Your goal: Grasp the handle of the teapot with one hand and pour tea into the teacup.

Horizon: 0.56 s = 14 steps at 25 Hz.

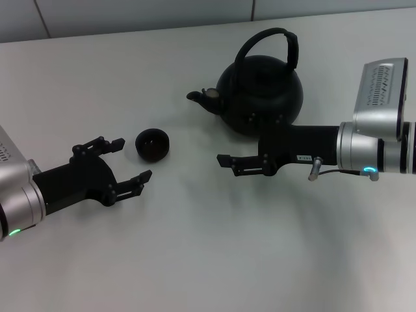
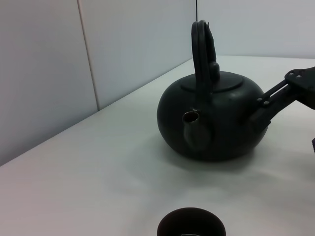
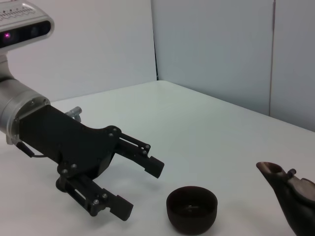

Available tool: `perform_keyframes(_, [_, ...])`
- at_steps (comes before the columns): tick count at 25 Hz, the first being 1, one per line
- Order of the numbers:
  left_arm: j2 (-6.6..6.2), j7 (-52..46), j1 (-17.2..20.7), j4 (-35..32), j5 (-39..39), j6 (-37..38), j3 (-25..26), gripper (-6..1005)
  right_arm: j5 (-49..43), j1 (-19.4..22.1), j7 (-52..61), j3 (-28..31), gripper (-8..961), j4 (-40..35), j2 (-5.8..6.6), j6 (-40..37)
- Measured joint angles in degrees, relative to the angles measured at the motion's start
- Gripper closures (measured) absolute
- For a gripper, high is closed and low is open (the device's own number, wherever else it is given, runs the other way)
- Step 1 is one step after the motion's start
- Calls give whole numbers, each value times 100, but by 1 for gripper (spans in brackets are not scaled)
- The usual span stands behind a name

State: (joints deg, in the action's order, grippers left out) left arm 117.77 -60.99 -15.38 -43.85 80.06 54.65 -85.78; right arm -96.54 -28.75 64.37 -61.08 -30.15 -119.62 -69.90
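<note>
The matte-black teapot stands at the back of the white table, spout pointing toward the robot's left. Its arched handle rises upright. The small dark teacup sits apart from the spout, nearer the left arm. My left gripper is open and empty, its jaws just beside the cup. My right gripper is open and empty in front of the teapot, below the handle, touching nothing. The left wrist view shows the teapot, the handle and the cup's rim.
The white table runs to a pale wall behind the teapot. The right wrist view shows the left gripper, the cup and the spout tip.
</note>
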Motion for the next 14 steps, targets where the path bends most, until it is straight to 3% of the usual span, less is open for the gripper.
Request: perform_keyframes(14, [0, 0, 0, 0, 0, 16, 0, 191, 4, 12, 0, 0, 127, 16, 0, 42])
